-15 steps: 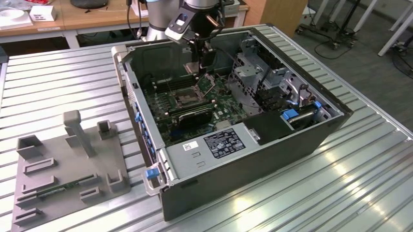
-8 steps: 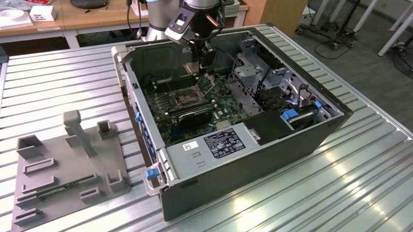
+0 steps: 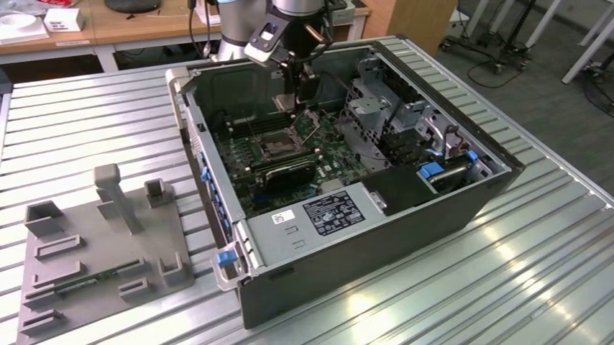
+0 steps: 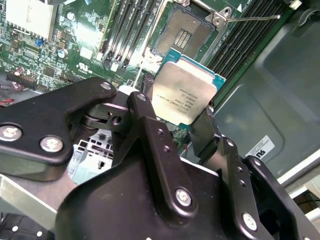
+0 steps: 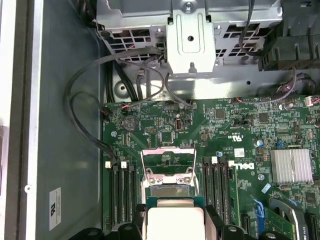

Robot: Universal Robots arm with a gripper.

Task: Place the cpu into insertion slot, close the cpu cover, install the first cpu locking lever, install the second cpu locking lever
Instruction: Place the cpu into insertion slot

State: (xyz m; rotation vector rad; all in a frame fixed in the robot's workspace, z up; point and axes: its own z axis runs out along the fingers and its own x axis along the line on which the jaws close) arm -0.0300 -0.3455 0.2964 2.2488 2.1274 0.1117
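Gripper [image 4: 174, 116] is closed part-way, its black fingers [image 4: 146, 116] clamping the cpu [image 4: 184, 92] by two opposite edges and holding it tilted in the air inside the open computer case [image 3: 403, 237]. Just beyond it on the green motherboard [image 5: 235, 125] lies the insertion slot [image 4: 182, 32], its dark centre exposed, with the cpu cover [image 5: 169, 176] swung up and a thin metal lever [image 4: 250, 19] sticking out to one side. Case rests on a ribbed metal table [image 3: 96, 122], with a grey fixture plate [image 3: 106, 244] beside it on the exterior view's left.
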